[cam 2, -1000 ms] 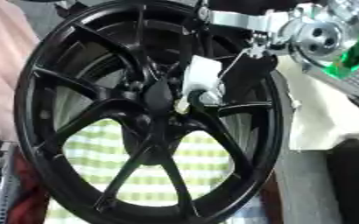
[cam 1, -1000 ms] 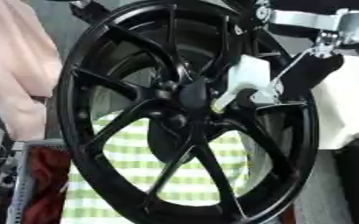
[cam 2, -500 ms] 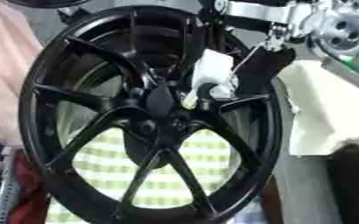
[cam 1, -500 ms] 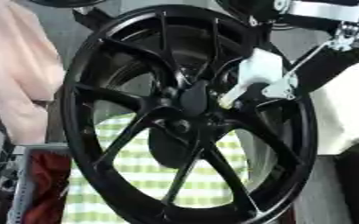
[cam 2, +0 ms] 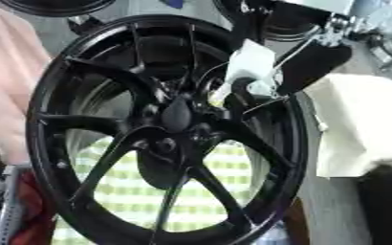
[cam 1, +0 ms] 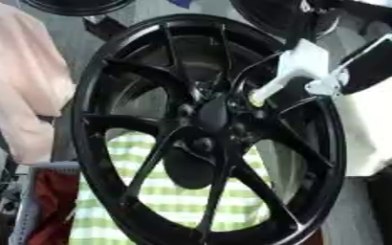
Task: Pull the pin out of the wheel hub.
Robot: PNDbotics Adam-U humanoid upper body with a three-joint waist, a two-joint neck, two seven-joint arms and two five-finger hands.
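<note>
The robot's right hand (cam 1: 316,72) comes in from the upper right and sits right over the face of the wheel, just above and to the right of the centre. It's the black and silver part, with a pale, whitish thing at it. A slim light-coloured piece runs down and left from it to a small yellowish tip (cam 1: 256,102) right next to the hub. That could be the pin. Honestly can't tell whether the fingers are curled on anything or just resting there. The left hand isn't visible in either view.

The wheel hub (cam 1: 209,112) is the dark centre of a big black multi-spoke wheel (cam 2: 70,62) that stands tilted and fills most of both views. So the task's thing is at that centre, and the thing at the hand is touching or nearly touching the spot just to its upper right.

Behind the spokes there's a green and white checked cloth (cam 1: 182,198). A pale pink fabric (cam 1: 19,72) hangs off to the left, a whitish cloth (cam 2: 358,124) lies to the right, and something red (cam 1: 53,206) shows at the lower left.

As for the step, it looks like the grab-and-pull stage: hand at the pin, pin probably not fully clear of the hub yet. The next move would call for a straight pull along the pin's own axis, away from the wheel face, without snagging on a spoke.
</note>
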